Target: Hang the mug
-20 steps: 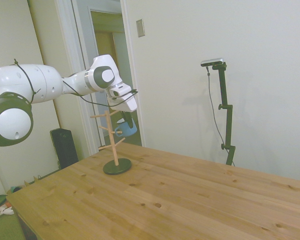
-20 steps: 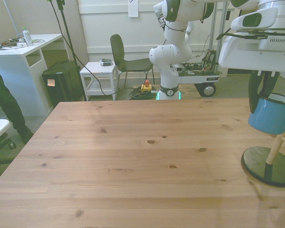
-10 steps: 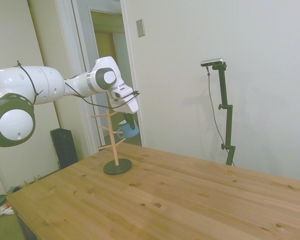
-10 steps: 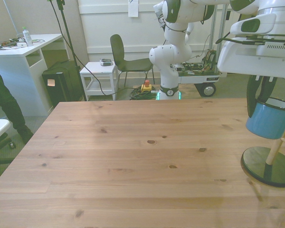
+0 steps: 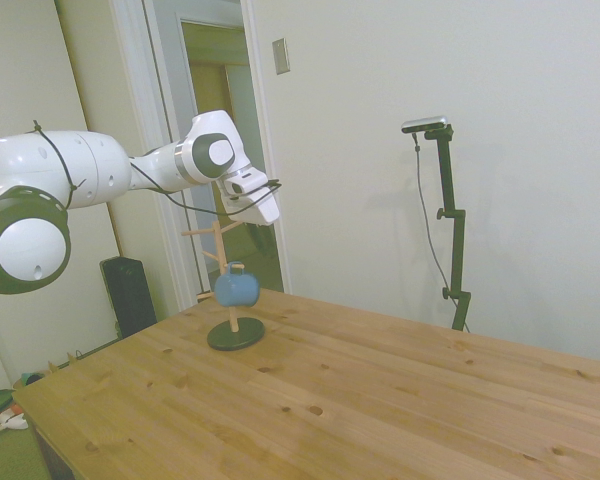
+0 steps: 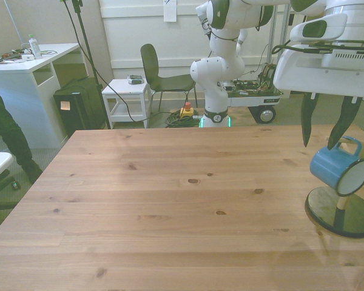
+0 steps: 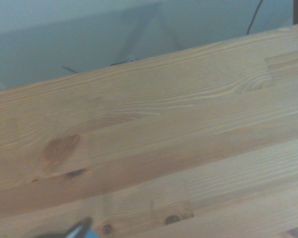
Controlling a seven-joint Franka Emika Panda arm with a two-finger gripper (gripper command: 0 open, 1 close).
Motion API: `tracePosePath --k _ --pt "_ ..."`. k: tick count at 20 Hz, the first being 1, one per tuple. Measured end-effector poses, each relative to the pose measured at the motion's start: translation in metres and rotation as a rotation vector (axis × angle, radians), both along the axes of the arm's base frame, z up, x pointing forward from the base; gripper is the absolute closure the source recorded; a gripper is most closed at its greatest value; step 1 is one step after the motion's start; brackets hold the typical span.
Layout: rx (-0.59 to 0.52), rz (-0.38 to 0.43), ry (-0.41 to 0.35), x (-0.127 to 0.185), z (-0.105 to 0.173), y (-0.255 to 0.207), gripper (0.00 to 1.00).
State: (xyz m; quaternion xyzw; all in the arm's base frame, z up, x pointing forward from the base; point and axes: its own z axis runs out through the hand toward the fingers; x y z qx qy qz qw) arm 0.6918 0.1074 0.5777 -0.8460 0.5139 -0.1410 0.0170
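Note:
The light-blue mug [image 6: 337,170] hangs tilted by its loop handle on a lower peg of the wooden mug tree [image 5: 218,262], with its white inside turned toward the front view's right. In the side view the mug [image 5: 235,289] hangs just above the tree's dark round base [image 5: 235,334]. My gripper [image 6: 324,123] stands open just above the mug, its dark fingers [image 6: 307,119] apart and holding nothing. In the side view the gripper [image 5: 257,234] is above and behind the mug. A sliver of blue [image 7: 82,230] shows at the wrist picture's edge.
The tree's base [image 6: 346,213] sits near the table's edge at the front view's right. Beyond the table are a dark chair [image 6: 155,70], a small white cart [image 6: 127,100], a white desk [image 6: 24,79] and a person's leg [image 6: 3,130].
The gripper has opened and let go of the mug, which dropped and swung onto a lower peg, now tilted. The gripper stayed at about the same height.

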Motion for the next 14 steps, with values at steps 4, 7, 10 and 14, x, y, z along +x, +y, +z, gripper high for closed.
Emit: tracePosePath --k 4,7,10,14 --pt "0.009 -0.008 0.0 -0.002 0.002 -0.005 0.0" --pt "0.029 -0.034 -0.006 -0.016 0.005 -0.03 0.0" --pt "0.055 -0.062 -0.023 -0.039 0.013 -0.071 0.0" --pt "0.09 -0.028 -0.018 -0.076 0.006 -0.113 0.0"
